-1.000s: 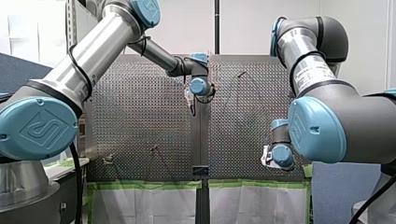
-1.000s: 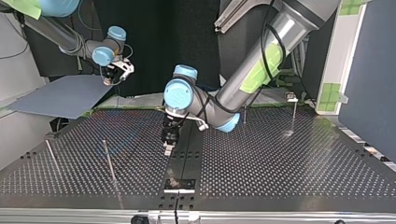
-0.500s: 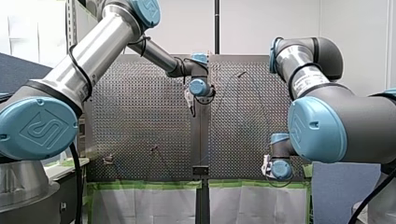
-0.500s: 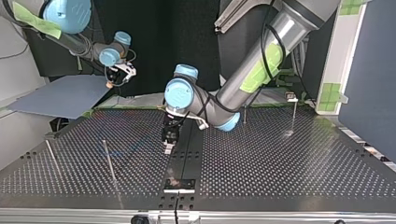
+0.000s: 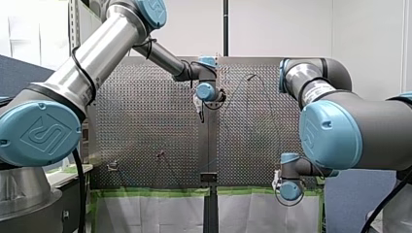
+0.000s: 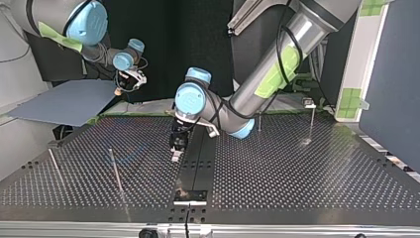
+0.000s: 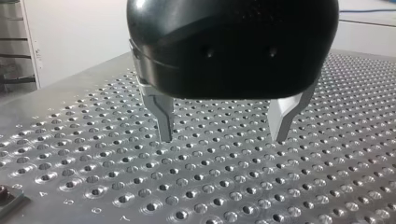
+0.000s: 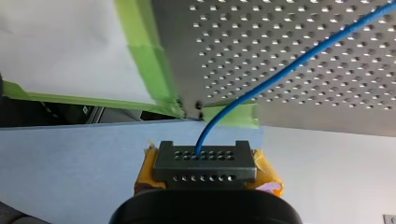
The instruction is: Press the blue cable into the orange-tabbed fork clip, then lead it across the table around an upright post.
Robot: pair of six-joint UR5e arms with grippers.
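My right gripper point(image 8: 204, 157) has dropped over the last second. In the front view it goes from beside the bench point(image 8: 327, 93) edge to below it, past the green tape point(image 8: 154, 70). Its fingers stay clenched on the blue cable point(image 8: 299, 60), which runs from them back across the bench. I judge this as drawing out slack before routing (the clip step looks not yet done). My left gripper point(image 7: 224, 135) has barely shifted: it hovers just above the bench near the middle seam, metal fingers point(image 7: 163, 116) spread and empty. Count: two arms, one cable, and four upright posts point(image 6: 116, 173) that I can make out in the top view. The orange-tabbed fork clip I cannot pick out.
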